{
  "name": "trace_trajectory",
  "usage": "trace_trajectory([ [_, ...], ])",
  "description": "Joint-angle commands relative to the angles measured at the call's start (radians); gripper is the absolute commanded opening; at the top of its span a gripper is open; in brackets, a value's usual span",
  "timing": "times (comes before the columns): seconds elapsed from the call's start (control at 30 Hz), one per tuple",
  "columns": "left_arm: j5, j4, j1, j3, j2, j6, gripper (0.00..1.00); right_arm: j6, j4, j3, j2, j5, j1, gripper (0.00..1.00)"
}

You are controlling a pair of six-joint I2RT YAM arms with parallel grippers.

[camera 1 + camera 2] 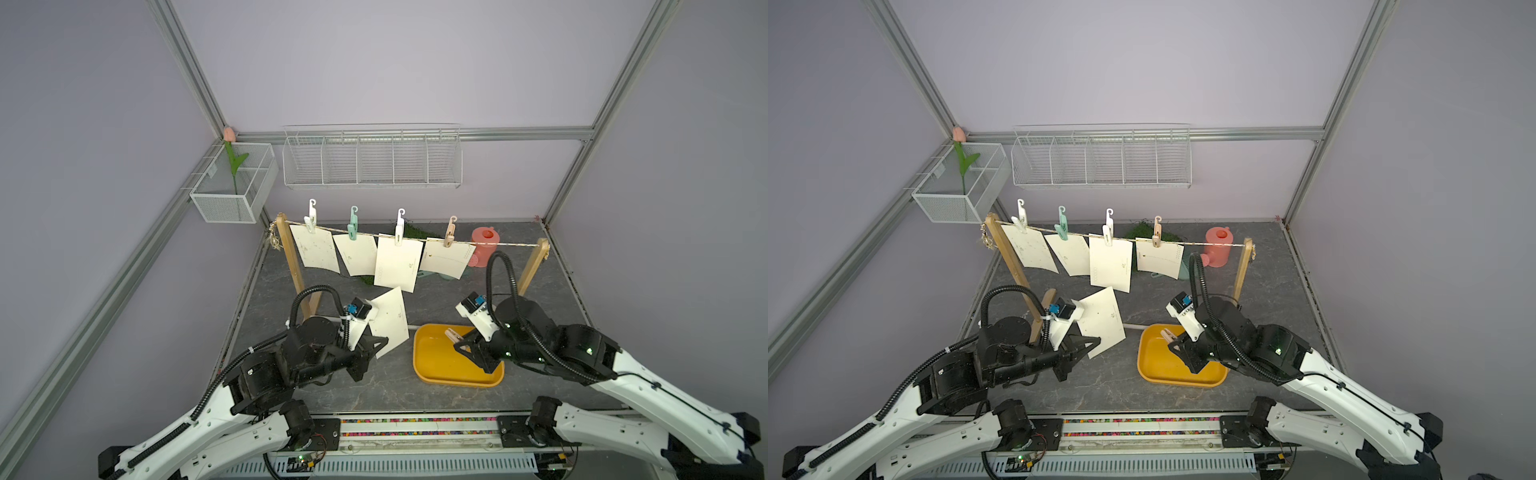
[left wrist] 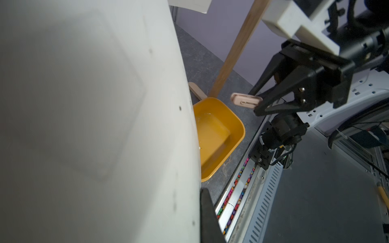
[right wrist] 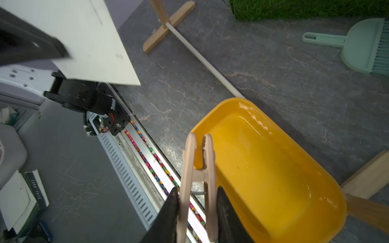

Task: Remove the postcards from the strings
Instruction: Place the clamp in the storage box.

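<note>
We're pinching 1 card (image 1: pixel 390 320) tight in the left gripper (image 1: pixel 381 345) and squeezing a peg (image 3: pixel 199 168) in the right gripper (image 3: pixel 197 195) over the tray (image 3: pixel 273 168) rim, risking it dropping outside.

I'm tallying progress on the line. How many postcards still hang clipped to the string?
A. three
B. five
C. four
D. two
C: four postcards hang side by side from the string, each under its own clothespin. A fifth card is off the line, held in the left gripper.
</note>
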Motion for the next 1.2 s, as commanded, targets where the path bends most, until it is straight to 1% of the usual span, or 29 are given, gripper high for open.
trace_trajectory([
  [0.0, -0.035, -0.023, 0.017, -0.030, -0.039, -0.125, 0.00, 0.029, 0.032, -0.056, -0.001, 0.176, 0.067, 0.29],
  [0.23, -0.104, -0.011, 0.017, -0.090, -0.103, -0.225, 0.00, 0.079, 0.139, -0.200, 0.026, 0.311, 0.123, 0.31],
  [0.43, -0.147, -0.053, 0.017, -0.142, -0.166, -0.349, 0.00, 0.086, 0.224, -0.273, 0.098, 0.347, 0.140, 0.32],
  [0.53, -0.187, -0.079, 0.017, -0.160, -0.186, -0.395, 0.00, 0.086, 0.256, -0.289, 0.130, 0.360, 0.142, 0.33],
  [0.6, -0.202, -0.082, 0.017, -0.171, -0.192, -0.412, 0.00, 0.089, 0.267, -0.297, 0.147, 0.372, 0.141, 0.36],
  [0.83, -0.240, -0.099, 0.017, -0.160, -0.139, -0.398, 0.00, 0.090, 0.289, -0.308, 0.199, 0.420, 0.136, 0.41],
  [0.93, -0.243, -0.093, 0.017, -0.158, -0.111, -0.394, 0.00, 0.095, 0.307, -0.323, 0.206, 0.418, 0.129, 0.47],
  [1.1, -0.256, -0.092, 0.017, -0.165, -0.085, -0.423, 0.00, 0.100, 0.307, -0.328, 0.171, 0.426, 0.122, 0.52],
  [1.17, -0.284, -0.114, 0.017, -0.163, -0.079, -0.460, 0.00, 0.102, 0.307, -0.333, 0.142, 0.430, 0.118, 0.54],
])
